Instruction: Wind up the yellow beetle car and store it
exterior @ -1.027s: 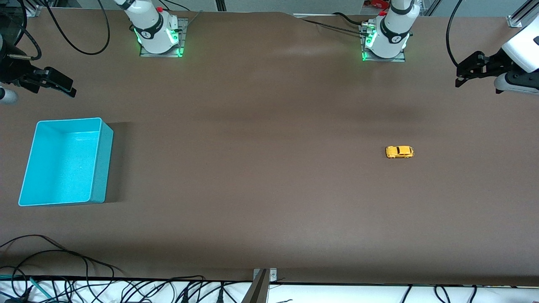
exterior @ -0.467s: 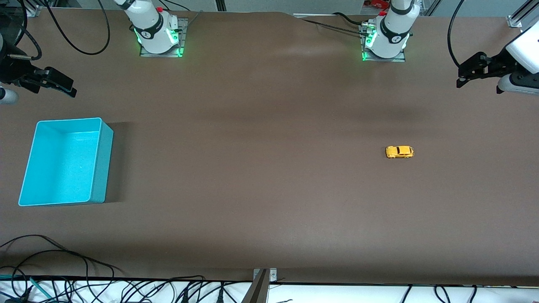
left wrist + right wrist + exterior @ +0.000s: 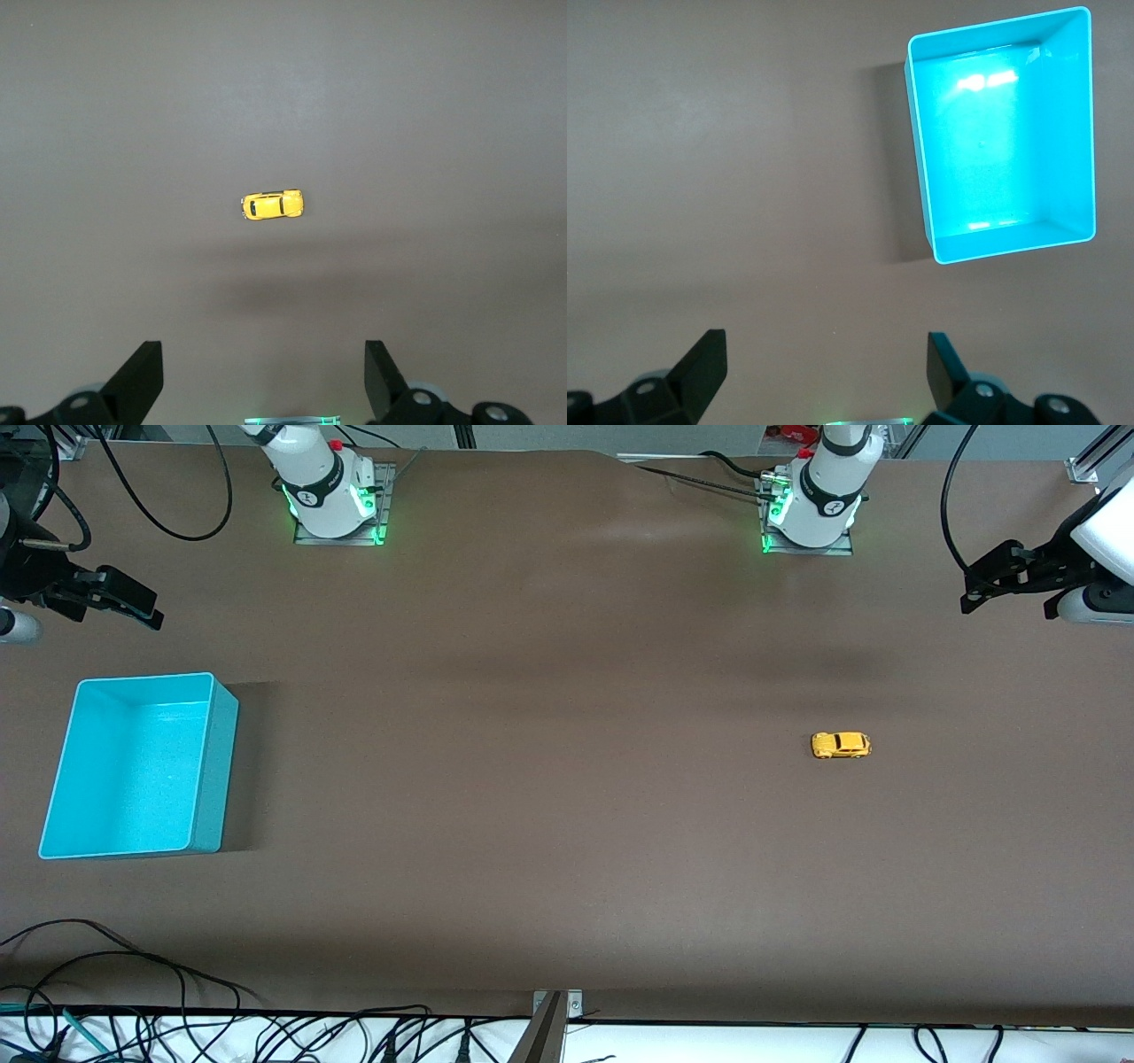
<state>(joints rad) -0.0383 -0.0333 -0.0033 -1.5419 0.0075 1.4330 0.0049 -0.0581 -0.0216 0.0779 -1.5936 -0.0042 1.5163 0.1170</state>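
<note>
Toward right arm's end, turquoise bin (image 3: 133, 766) holds nothing; yellow beetle car (image 3: 841, 745) alone on table (image 3: 549, 797); left gripper (image 3: 1005, 577) and right gripper (image 3: 120, 600) both gape wide, high over table ends.

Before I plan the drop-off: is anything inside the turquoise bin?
Nothing: the rectangular turquoise plastic bin shows only its bare floor in the front and right wrist views. The tiny yellow beetle car sits on the brown table, toward the left arm's end.

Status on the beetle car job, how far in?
Nothing done yet: the yellow beetle car sits untouched on the table toward the left arm's end, and the turquoise bin at the right arm's end holds nothing. Nothing in hand: left pincer and right pincer are both open, up at the table's ends. Left: grasp, wind up, store in bin.
</note>
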